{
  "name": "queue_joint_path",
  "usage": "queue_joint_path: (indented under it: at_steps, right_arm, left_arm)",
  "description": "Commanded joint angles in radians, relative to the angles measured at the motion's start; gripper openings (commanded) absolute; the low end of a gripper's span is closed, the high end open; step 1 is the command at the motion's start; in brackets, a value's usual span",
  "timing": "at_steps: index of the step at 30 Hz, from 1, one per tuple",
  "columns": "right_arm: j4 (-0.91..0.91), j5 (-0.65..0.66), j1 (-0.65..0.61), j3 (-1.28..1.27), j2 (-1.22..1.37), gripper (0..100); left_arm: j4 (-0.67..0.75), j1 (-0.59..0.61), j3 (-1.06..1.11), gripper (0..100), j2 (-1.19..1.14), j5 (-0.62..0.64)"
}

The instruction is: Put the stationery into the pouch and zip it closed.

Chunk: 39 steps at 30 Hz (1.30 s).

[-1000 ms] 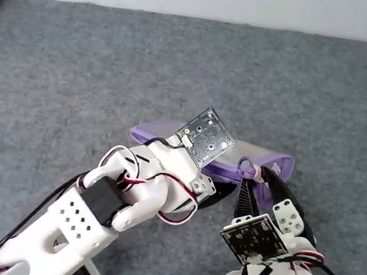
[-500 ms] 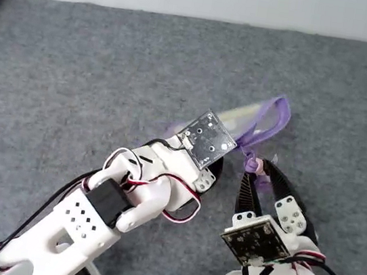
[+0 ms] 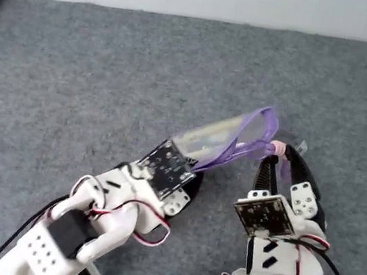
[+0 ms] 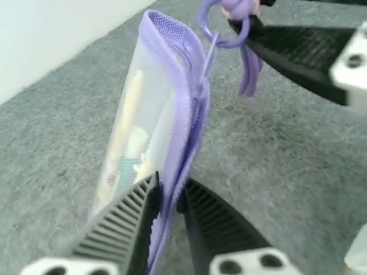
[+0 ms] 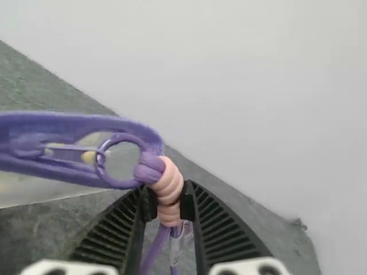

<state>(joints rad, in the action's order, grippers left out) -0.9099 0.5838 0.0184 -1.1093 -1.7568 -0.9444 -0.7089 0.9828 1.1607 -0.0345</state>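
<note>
Stationery (image 4: 133,140) sits inside the pouch (image 3: 228,133), held up over the table's (image 3: 71,60) middle; my left gripper (image 4: 169,192) clamps one end, my right gripper (image 5: 166,200) pinches the zip pull (image 5: 167,186) at the other, so only finishing the zip seems left.

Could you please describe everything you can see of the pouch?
The pouch is a flat, clear plastic sleeve edged with purple zip tape, with pale stationery showing inside. It is held between the two arms, tilted on edge over the grey table. The left claw pinches the zip tape at one end. The right claw is shut on the pink-and-purple cord pull, which hangs from a purple ring at the other end.
</note>
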Motion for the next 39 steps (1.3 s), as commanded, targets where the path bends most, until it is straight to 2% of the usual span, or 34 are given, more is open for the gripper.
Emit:
queue_joint_path:
  at_steps: [1, 10, 23, 28, 34, 37, 39]
  right_arm:
    - [0.088, 0.002, 0.05, -0.028, 0.005, 0.8]
    - [0.137, -0.003, 0.091, -0.057, 0.065, 0.7]
    - [0.607, 0.006, 0.305, -0.084, 0.568, 0.7]
    - [0.727, 0.034, 0.349, -0.081, 0.713, 0.7]
    - [0.687, 0.04, 0.291, -0.028, 0.71, 0.9]
    - [0.503, 0.04, 0.271, 0.023, 0.662, 1.4]
    - [0.325, 0.038, 0.263, 0.055, 0.611, 6.1]
  left_arm:
    - [-0.061, 0.002, -0.004, 1, 0.068, 0.025]
    - [-0.077, 0.003, -0.012, 1, 0.08, 0.026]
    - [-0.072, 0.005, -0.035, 1, 0.081, 0.026]
    - [-0.071, 0.055, -0.033, 1, 0.081, 0.026]
    - [-0.071, 0.06, -0.03, 1, 0.08, 0.026]
    - [-0.071, 0.06, -0.027, 1, 0.08, 0.026]
    - [-0.071, 0.061, -0.027, 1, 0.08, 0.026]
